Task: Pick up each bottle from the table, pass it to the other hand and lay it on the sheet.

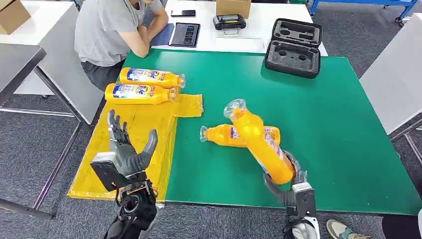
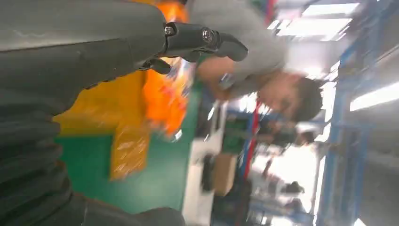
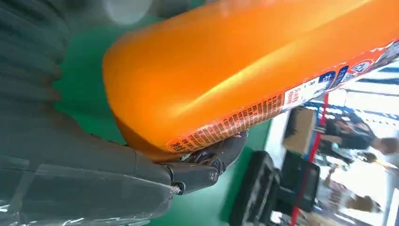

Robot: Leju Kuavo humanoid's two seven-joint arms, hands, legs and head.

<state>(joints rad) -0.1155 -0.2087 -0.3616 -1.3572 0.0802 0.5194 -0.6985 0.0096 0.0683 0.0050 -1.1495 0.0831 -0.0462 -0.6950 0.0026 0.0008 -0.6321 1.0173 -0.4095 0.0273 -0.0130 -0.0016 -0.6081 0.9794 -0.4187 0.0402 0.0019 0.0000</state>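
Right hand [image 1: 291, 186]: wrapped around the base of the lifted bottle [image 1: 259, 139], cap end tilted up and toward the far left, likely angled that way to offer it across.
Left hand [image 1: 130, 152]: holding nothing, fingers spread wide and palm turned right toward the bottle, raised above the near part of the sheet [image 1: 99, 179], seemingly ready to receive.
Lifted bottle: held above the green table [image 1: 348, 124], in front of the spare bottle [image 1: 224, 135].
Spare bottle: lying flat on the green table, cap pointing left, waiting its turn.
Sheet: yellow, draped over the table's left edge; two laid bottles [image 1: 142, 85] side by side at its far end, caps pointing right, leaving the near part free.
Person [image 1: 114, 30]: seated at the far left, arms folded on the table edge.
Stage: judged as mid-handover, third bottle not yet passed.
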